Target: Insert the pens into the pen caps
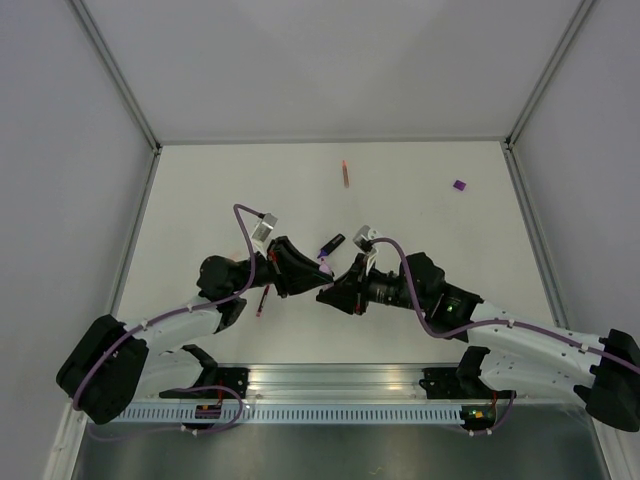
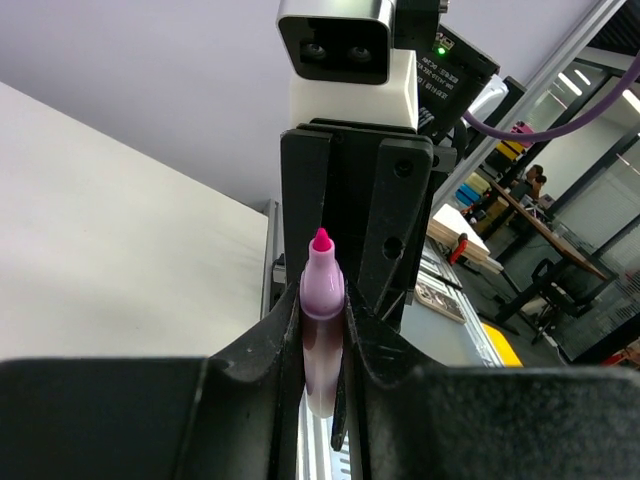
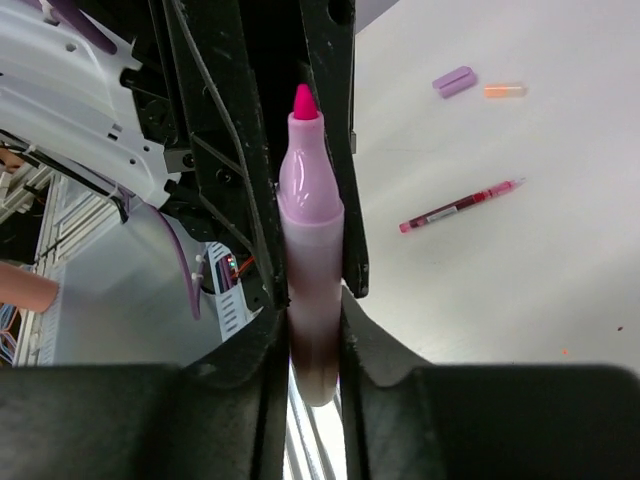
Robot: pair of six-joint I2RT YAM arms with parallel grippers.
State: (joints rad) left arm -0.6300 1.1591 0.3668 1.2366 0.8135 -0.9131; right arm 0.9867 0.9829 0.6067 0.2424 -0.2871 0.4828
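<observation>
We see the left gripper (image 2: 322, 325) and right gripper (image 3: 312, 325) both clenched on the lilac pen (image 3: 310, 230) over the desk (image 1: 200, 200), its lower end showing between their fingers, the red pen (image 3: 460, 207) lying apart.

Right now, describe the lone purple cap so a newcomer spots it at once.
From above, look to the white table's far right corner. The purple cap lies just short of it, alone. Unlike the thin orange pen to its left, it is stubby and dark purple.
</observation>
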